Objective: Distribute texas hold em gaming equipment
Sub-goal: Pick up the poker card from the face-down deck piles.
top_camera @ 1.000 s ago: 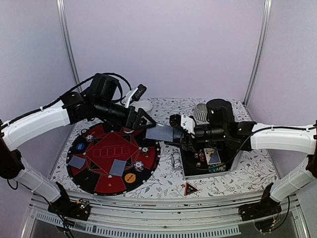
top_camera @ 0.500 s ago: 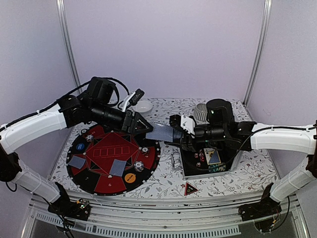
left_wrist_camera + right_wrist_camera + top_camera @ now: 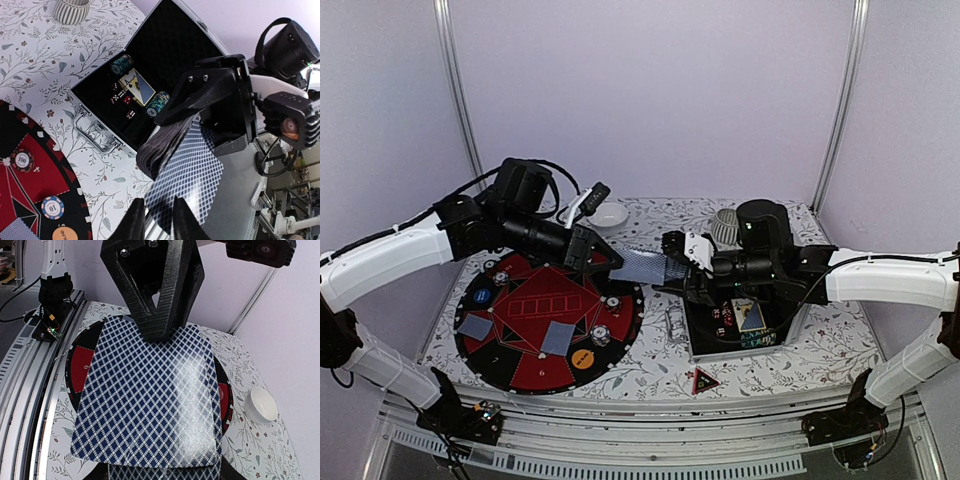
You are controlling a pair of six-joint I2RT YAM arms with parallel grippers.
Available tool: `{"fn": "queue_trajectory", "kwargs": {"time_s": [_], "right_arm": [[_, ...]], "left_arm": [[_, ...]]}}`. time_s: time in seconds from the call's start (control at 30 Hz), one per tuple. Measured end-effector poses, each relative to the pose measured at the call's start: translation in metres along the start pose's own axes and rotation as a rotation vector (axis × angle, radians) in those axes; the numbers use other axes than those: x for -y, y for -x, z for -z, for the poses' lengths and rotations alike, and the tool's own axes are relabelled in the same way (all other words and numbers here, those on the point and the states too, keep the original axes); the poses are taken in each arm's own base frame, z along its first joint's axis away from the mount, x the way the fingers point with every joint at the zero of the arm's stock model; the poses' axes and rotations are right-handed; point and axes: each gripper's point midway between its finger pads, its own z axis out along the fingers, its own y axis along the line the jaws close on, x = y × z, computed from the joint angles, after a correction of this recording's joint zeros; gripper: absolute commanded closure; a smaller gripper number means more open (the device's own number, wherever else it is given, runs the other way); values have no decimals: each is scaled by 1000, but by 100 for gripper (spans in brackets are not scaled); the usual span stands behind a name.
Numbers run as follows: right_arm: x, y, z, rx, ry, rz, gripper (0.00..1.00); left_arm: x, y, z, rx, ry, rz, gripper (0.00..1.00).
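Clamping card [image 3: 150,395] deck, right gripper [image 3: 667,268], left gripper [image 3: 159,220] closing opposite

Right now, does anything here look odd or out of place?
A deck of playing cards hangs in mid-air between the round mat and the open case, held by the right end effector, the left end effector closing on the top card; likely a hand-over, not a mishap. A red triangular marker lies off the mat.

arms [image 3: 390,255]: white shells, black cables | left hand [image 3: 610,262], right hand [image 3: 672,268]: black
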Motion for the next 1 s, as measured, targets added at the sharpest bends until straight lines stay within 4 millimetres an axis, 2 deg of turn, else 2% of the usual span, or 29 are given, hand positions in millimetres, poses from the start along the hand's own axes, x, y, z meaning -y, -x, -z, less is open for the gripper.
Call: {"fn": "queue_trajectory", "kwargs": {"time_s": [0.1, 0.47, 0.77, 1.0], "right_arm": [[0, 0, 0, -1, -1, 0, 57], [1, -1, 0, -3, -6, 1, 57], [1, -1, 0, -4, -8, 1, 57], [4, -2, 0, -12, -21, 1, 57]], "left_arm": [[2, -1, 2, 1, -8, -2, 81], [9, 3, 12, 34, -34, -5, 100], [12, 4, 17, 43, -59, -4, 100], [21, 7, 32, 89, -106, -21, 100]]}}
